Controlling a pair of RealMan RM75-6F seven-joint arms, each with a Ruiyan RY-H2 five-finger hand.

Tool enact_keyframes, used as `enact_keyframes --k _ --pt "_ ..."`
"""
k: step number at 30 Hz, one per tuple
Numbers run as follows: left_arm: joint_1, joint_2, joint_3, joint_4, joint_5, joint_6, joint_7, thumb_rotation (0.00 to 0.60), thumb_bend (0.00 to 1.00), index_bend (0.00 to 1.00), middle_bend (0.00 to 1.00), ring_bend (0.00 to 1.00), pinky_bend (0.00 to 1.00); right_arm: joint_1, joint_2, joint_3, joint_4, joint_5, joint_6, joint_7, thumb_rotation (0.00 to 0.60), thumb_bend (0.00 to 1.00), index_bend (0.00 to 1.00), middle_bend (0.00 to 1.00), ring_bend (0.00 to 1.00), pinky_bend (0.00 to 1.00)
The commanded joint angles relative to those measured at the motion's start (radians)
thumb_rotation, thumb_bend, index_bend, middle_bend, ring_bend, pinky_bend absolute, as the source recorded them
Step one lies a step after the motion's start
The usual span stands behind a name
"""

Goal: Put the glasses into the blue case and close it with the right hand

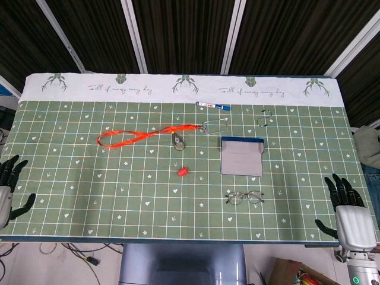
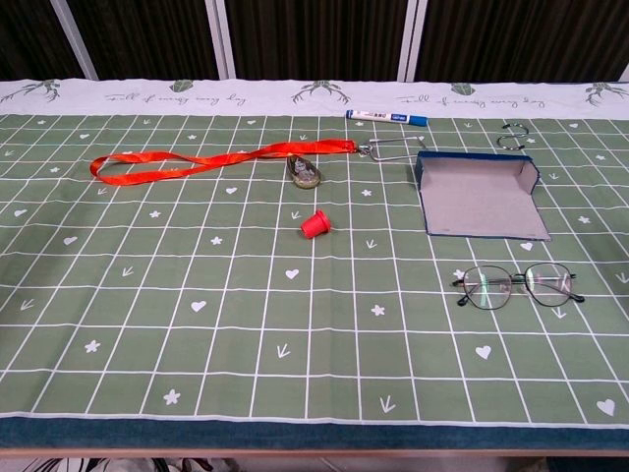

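The glasses (image 1: pixel 244 197) (image 2: pixel 518 285) lie flat on the green tablecloth, lenses toward the front edge. Just behind them the blue case (image 1: pixel 241 155) (image 2: pixel 479 195) lies open, its grey inside facing up. My right hand (image 1: pixel 348 214) hovers at the table's front right corner, well right of the glasses, fingers spread and holding nothing. My left hand (image 1: pixel 8 189) is at the front left edge, fingers apart and empty. Neither hand shows in the chest view.
An orange lanyard (image 1: pixel 140 136) (image 2: pixel 206 160) with a metal clip stretches across the middle left. A small red cap (image 1: pixel 183 171) (image 2: pixel 314 224), a grey lump (image 1: pixel 178 141), a blue marker (image 1: pixel 213 106) (image 2: pixel 386 117) and a metal ring (image 1: pixel 265 117) lie around the case.
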Motion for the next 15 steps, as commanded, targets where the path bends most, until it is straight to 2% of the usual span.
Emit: enact_keyframes --k 1,10,15 --pt "0.001 0.000 0.000 0.000 0.000 0.001 0.001 0.600 0.34 0.08 0.01 0.00 0.00 0.000 0.001 0.001 -0.001 0.000 -0.006 0.002 0.600 0.16 0.00 0.00 0.04 0.19" --pt "0.006 -0.007 -0.006 -0.006 -0.011 0.012 0.004 0.600 0.34 0.08 0.01 0.00 0.00 0.022 0.006 -0.018 -0.008 -0.008 -0.085 0.011 0.600 0.16 0.00 0.00 0.04 0.19" --pt "0.006 -0.009 -0.010 -0.011 -0.024 0.008 0.004 0.600 0.34 0.07 0.01 0.00 0.00 0.058 0.031 -0.030 -0.031 -0.007 -0.171 0.001 0.600 0.16 0.00 0.00 0.04 0.19"
